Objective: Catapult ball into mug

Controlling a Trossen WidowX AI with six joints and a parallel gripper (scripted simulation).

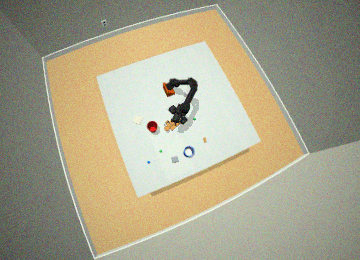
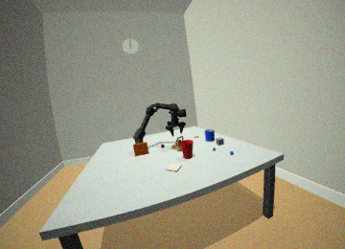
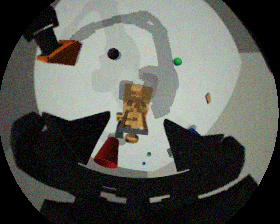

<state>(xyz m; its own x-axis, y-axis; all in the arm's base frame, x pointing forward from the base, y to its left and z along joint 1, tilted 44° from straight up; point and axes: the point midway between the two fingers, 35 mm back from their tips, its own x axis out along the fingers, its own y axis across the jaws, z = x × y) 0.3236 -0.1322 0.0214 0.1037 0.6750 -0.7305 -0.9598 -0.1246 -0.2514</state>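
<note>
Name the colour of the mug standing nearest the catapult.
The mug is red; the exterior view shows it best.

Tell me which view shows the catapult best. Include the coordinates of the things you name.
The wrist view: it looks down on the wooden catapult [image 1: 170,126] [image 2: 177,147] [image 3: 136,102] large and mostly unobstructed. The top view shows it tiny, beside the arm's dark end. The exterior view shows its upright frame from the side, small and partly behind the red cup [image 1: 152,126] [image 2: 187,148] [image 3: 108,153].
</note>
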